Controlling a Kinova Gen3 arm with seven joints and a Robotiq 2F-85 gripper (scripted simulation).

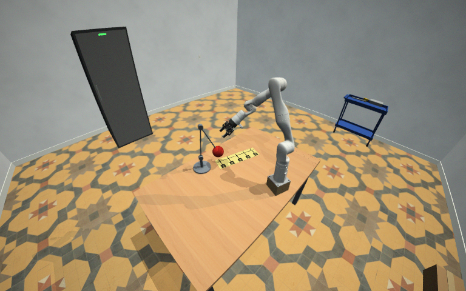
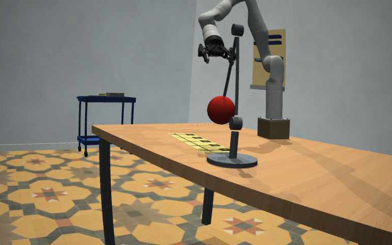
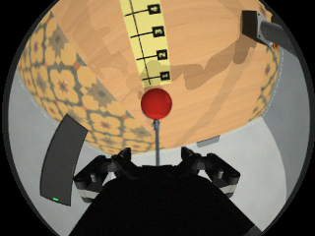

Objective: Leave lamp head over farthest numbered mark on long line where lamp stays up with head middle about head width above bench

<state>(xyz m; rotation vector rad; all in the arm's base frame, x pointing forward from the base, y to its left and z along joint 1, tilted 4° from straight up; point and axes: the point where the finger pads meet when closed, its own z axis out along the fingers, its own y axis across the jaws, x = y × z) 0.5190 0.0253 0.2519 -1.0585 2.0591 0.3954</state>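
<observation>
Lamp (image 1: 201, 144) (image 2: 237, 79) (image 3: 157, 143): may sink if I stretch it too far
Head (image 1: 218, 151) (image 2: 221, 109) (image 3: 157, 103): could slip aside if my open claw (image 1: 222, 133) (image 2: 219, 62) (image 3: 156, 152) pushes off-centre

— What colours reach you on your screen?
— I see a glossy red ball (image 1: 218, 151) (image 2: 221, 109) (image 3: 157, 103) and a slate-grey round base (image 1: 201, 167) (image 2: 231, 160).
— And the strip (image 1: 231, 159) (image 2: 196, 142) (image 3: 143, 41)?
— Yellow, ruled in black, its digits on black squares.
— The worktop (image 1: 191, 202) (image 2: 307, 170) (image 3: 207, 98)?
— Orange-brown, wood-grained.
— My end effector (image 1: 224, 133) (image 2: 219, 59) (image 3: 156, 152) shows black.
— The floor (image 1: 300, 224) (image 2: 50, 194) (image 3: 64, 84)?
— Ochre tiles, grey-green bands, rust-and-cream stars.
</observation>
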